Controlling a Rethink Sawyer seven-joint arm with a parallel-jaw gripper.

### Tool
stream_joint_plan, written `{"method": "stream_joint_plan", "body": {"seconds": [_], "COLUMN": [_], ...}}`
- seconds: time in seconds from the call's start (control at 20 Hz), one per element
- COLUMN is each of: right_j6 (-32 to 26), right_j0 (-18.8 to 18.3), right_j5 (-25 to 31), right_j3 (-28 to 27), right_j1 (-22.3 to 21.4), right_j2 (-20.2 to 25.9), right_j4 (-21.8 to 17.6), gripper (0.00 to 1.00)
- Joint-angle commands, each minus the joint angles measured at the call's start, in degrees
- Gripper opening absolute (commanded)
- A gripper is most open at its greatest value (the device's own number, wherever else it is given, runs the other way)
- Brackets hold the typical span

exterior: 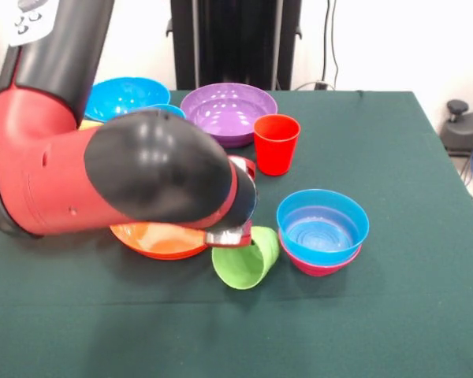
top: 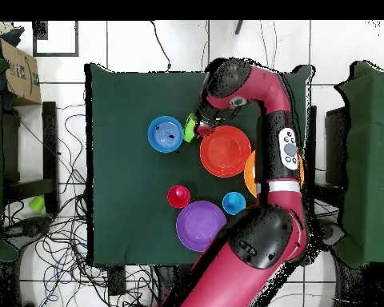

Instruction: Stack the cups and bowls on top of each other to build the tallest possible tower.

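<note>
The lime green cup (exterior: 248, 258) (top: 190, 128) is tipped on its side, mouth toward the front-left in the front view. My gripper (exterior: 230, 236) (top: 200, 128) is shut on its rim; the arm hides most of the fingers. Just right of it in the front view, the small blue bowl (exterior: 323, 223) (top: 165, 133) sits nested in the small magenta bowl (exterior: 319, 261). The red-orange bowl (exterior: 159, 240) (top: 225, 151) lies under my wrist. The red cup (exterior: 276, 143) (top: 178, 196), purple bowl (exterior: 229, 110) (top: 201, 225), large blue bowl (exterior: 126, 96) and light blue cup (top: 234, 202) stand apart.
The yellow-orange bowl (top: 250, 172) is mostly hidden under my arm. The dark green table (exterior: 394, 315) (top: 123, 184) has open cloth at its front and right in the front view. Chairs and cables surround the table in the overhead view.
</note>
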Motion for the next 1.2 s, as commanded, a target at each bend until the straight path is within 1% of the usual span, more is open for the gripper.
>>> {"method": "stream_joint_plan", "body": {"seconds": [0.05, 0.15, 0.2, 0.25, 0.3, 0.35, 0.4, 0.5, 0.55, 0.6, 0.7, 0.95, 1.2], "right_j6": [16.8, 19.3, 22.8, 24.9, 28.5, 29.8, 32.5, 35.6, 35.9, 36.9, 37.9, 39.9, 42.3], "right_j0": [-2.0, -2.5, -3.1, -3.4, -3.8, -3.9, -3.8, -3.7, -3.7, -3.6, -3.1, -2.3, -2.0], "right_j5": [-10.2, -12.2, -13.6, -14.5, -16.5, -17.6, -20.1, -24.0, -24.9, -27.5, -30.2, -30.1, -33.8], "right_j3": [16.0, 18.1, 20.5, 22.0, 24.0, 24.6, 25.0, 25.9, 26.1, 26.4, 25.9, 26.9, 29.3], "right_j1": [-10.2, -11.1, -12.4, -13.3, -14.7, -15.3, -16.4, -18.1, -18.3, -18.4, -18.1, -18.6, -19.3], "right_j2": [-6.9, -8.1, -8.8, -9.4, -10.1, -10.7, -11.8, -13.7, -14.1, -14.6, -15.5, -17.1, -18.5], "right_j4": [5.5, 6.6, 8.1, 9.0, 10.0, 10.6, 10.6, 10.7, 11.0, 10.9, 10.6, 11.7, 11.0], "gripper": [1.0, 1.0, 1.0, 1.0, 1.0, 1.0, 1.0, 1.0, 1.0, 1.0, 1.0, 1.0, 1.0]}}
